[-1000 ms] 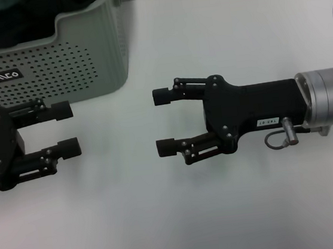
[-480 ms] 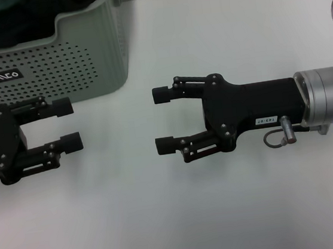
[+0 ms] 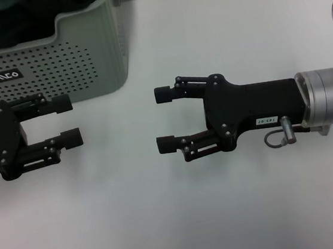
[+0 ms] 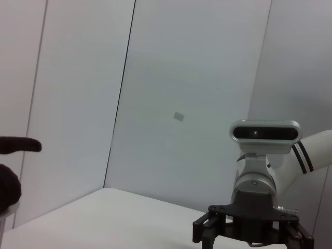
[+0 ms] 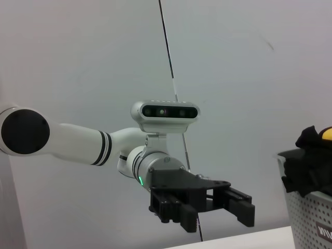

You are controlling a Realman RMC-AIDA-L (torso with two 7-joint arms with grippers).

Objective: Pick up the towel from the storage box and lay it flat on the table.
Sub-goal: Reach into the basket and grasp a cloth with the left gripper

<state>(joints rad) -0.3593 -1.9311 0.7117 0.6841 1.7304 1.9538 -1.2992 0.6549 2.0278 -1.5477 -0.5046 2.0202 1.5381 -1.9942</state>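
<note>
Dark towel (image 3: 16,18) sits bunched in the box (image 3: 74,57) (far-left of table (image 3: 235,44)), so left gripper (image 3: 68,120) waits just before it, right gripper (image 3: 163,118) mid-table; both gape wide, holding nothing

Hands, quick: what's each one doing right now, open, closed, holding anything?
Left hand: open, empty, above the plain white table beside the pale grey-green perforated plastic storage box.
Right hand: open, empty, over the table's middle.
</note>
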